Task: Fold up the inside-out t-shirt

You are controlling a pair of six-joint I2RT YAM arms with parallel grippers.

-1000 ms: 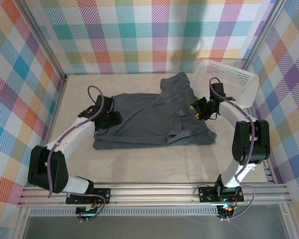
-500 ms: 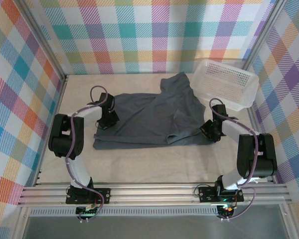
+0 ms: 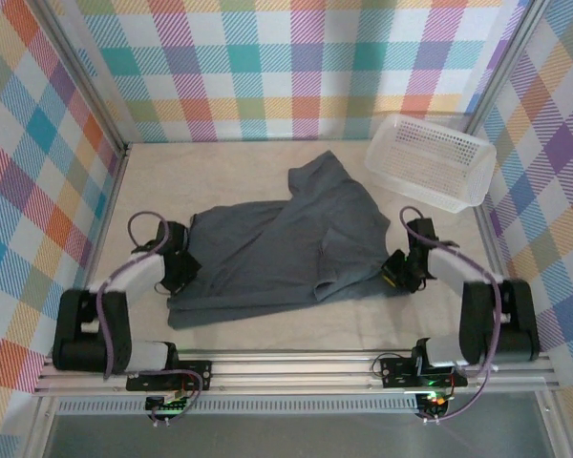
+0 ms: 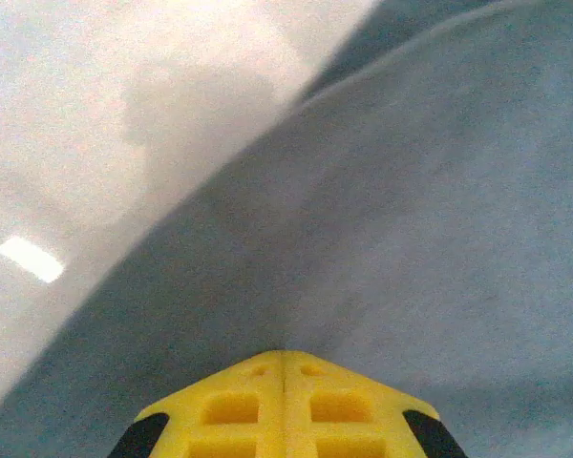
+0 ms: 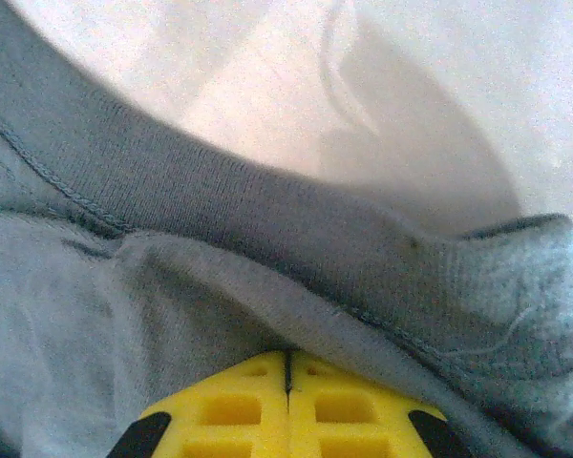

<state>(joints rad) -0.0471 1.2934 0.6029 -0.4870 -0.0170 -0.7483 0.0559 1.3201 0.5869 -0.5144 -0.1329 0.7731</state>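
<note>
**A:** Slate-grey cloth, soft and limp: the inside-out t-shirt (image 3: 286,239) is lying rumpled across the middle of the table (image 3: 220,162). One flap is reaching up toward the white mesh basket (image 3: 430,162) in the upper right of the frame.

**B:** Taking it from the left, the left gripper (image 3: 179,270) is sitting at the shirt's left edge, low in the frame. In its wrist view the yellow pads (image 4: 248,377) are pressing flat together, and a ridge of cloth is running out from their tips. I'm reading that as clamped on the fabric.

**A:** And over on the right?

**B:** The right gripper (image 3: 396,272) is sitting at the shirt's lower right corner, closed as well. In its wrist view a stitched hem is bunching right over the tips, so it's pinching cloth too.

**A:** How is this thing going to behave?

**B:** I'm expecting it to be light and floppy, with no stiffness at all. It's likely going to sag and drag between the two holds, and a thin layer could be slipping out of a shallow pinch. The hems and seams are looking like the thicker, surer places to take hold.
</note>
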